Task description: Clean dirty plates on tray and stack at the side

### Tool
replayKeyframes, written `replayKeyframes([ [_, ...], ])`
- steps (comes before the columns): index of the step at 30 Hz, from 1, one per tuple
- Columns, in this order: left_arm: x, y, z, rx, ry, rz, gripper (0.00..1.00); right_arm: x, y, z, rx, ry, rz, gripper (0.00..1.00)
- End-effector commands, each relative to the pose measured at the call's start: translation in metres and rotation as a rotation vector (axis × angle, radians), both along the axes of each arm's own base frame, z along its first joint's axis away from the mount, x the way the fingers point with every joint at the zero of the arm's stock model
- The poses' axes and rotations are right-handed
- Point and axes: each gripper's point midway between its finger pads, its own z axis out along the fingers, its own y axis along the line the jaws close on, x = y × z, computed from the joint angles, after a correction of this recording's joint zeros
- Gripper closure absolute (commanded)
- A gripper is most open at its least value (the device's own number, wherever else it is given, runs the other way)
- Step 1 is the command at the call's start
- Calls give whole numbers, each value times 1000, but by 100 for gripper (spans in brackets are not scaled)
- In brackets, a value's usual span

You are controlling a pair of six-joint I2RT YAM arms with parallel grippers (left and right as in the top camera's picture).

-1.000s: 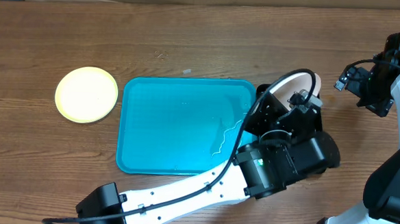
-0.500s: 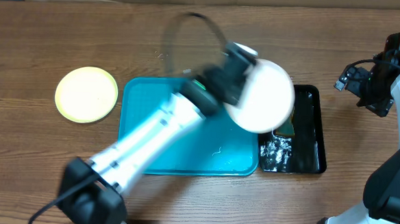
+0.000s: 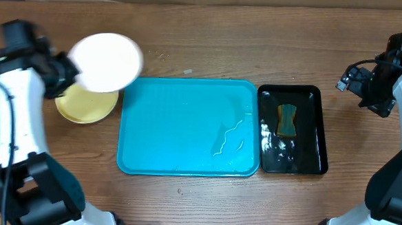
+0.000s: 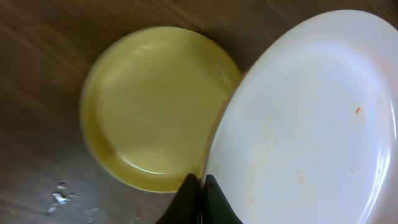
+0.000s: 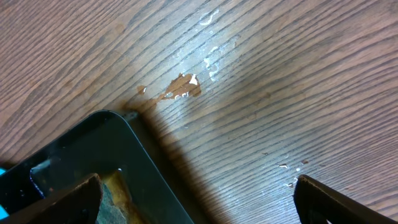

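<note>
One white plate (image 3: 106, 61) is clenched at its rim by the left tool (image 4: 200, 186), above the surface. The yellow plate (image 3: 84, 105) lies beside the tray (image 3: 185, 160), partly under the white one, offset toward the near edge. The right tool (image 5: 196, 186) is open, far away.

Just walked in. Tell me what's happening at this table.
The left fingers pinch a white plate by its rim, holding it partly over the yellow plate, which lies on the table left of the turquoise tray. No plates are on that tray. A sponge lies in the black tray. The right fingers are open and hold nothing.
</note>
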Motion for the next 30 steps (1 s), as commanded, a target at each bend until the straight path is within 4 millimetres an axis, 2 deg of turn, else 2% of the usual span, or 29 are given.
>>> replayKeyframes([
  [1, -9, 23, -7, 48, 31, 42, 96, 6, -1, 8, -2, -28, -4, 0],
  [6, -23, 39, -37, 97, 105, 99, 96, 6, -1, 8, -3, -28, -4, 0],
  [11, -25, 51, -65, 141, 150, 129, 96, 6, -1, 8, -2, -28, -4, 0],
  [16, -21, 54, -82, 136, 169, 128, 96, 6, -1, 8, -2, -28, -4, 0],
  [22, -17, 57, -87, 140, 165, 129, 96, 6, -1, 8, -2, -28, -4, 0],
  [23, -17, 57, -87, 140, 165, 129, 87, 6, -1, 8, -3, -28, -4, 0],
  [24, -17, 56, -87, 134, 164, 124, 74, 6, -1, 8, -2, -28, -4, 0],
  [25, -17, 52, -88, 122, 164, 105, 53, 6, -1, 8, -2, -28, -4, 0],
  [26, -15, 48, -88, 102, 154, 81, 44, 6, -1, 8, -2, -28, -4, 0],
  [28, -4, 30, -82, 23, 98, -9, 34, 6, -1, 8, -2, -28, -4, 0],
  [30, 8, 12, -71, -45, 28, -117, 32, 6, -1, 8, -3, -28, -4, 0],
])
